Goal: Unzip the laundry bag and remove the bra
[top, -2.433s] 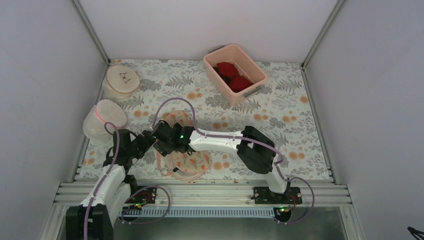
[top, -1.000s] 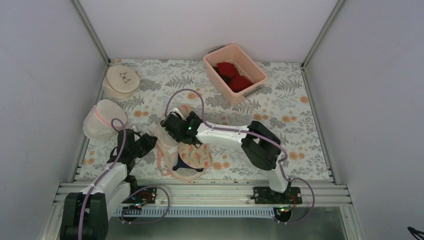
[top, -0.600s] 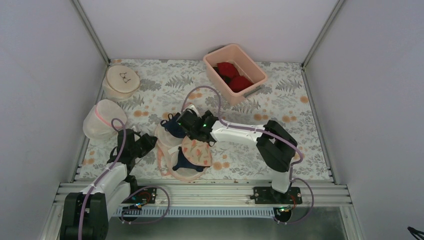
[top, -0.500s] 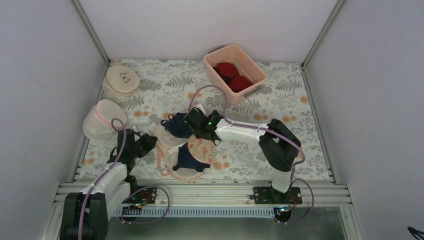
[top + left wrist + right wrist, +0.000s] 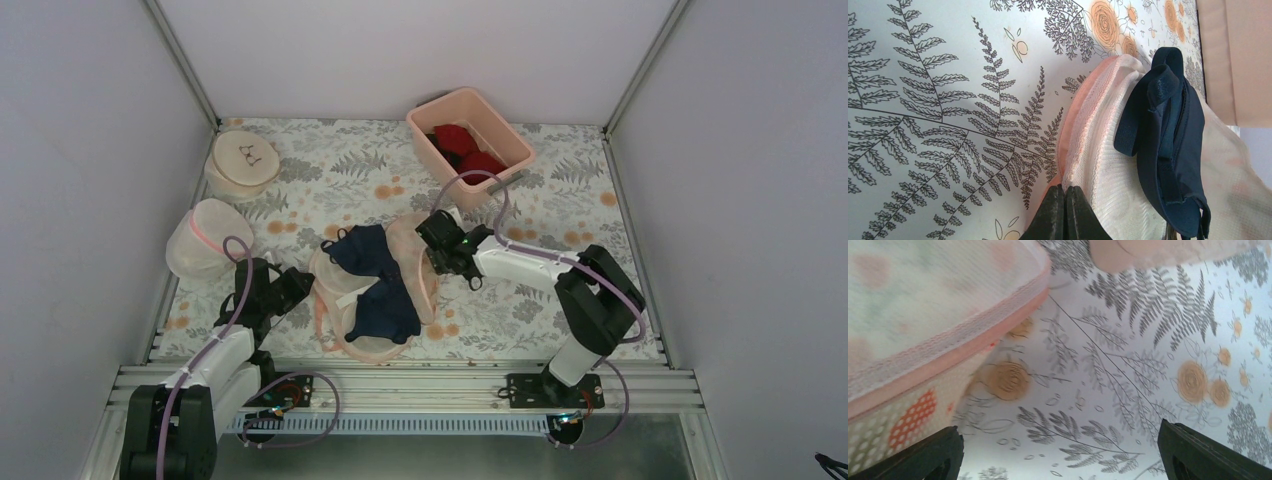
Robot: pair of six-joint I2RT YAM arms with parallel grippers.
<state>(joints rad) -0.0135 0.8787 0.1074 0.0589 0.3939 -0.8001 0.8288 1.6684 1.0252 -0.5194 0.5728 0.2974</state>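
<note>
The laundry bag [image 5: 409, 262] lies open near the left front of the table, its flowered flap folded back to the right. The dark navy bra [image 5: 384, 310] rests uncovered on the pale mesh cups. My left gripper [image 5: 300, 290] is shut on the bag's left rim. In the left wrist view its fingertips [image 5: 1064, 189] pinch the pink trim and mesh edge of the bag [image 5: 1108, 185], with the bra [image 5: 1168, 140] just beyond. My right gripper [image 5: 436, 232] stands open beside the folded-back flap. Nothing lies between its fingers [image 5: 1063, 460], and the flap [image 5: 923, 340] fills the upper left.
A pink bin [image 5: 505, 135] holding red garments [image 5: 470, 150] stands at the back, just beyond the right arm. A round beige bag [image 5: 243, 160] and a white mesh dome bag [image 5: 205, 238] sit along the left wall. Walls close in three sides.
The right gripper swept right from over the bag, folding its top flap open and uncovering the bra. The left gripper closed on the rim.
</note>
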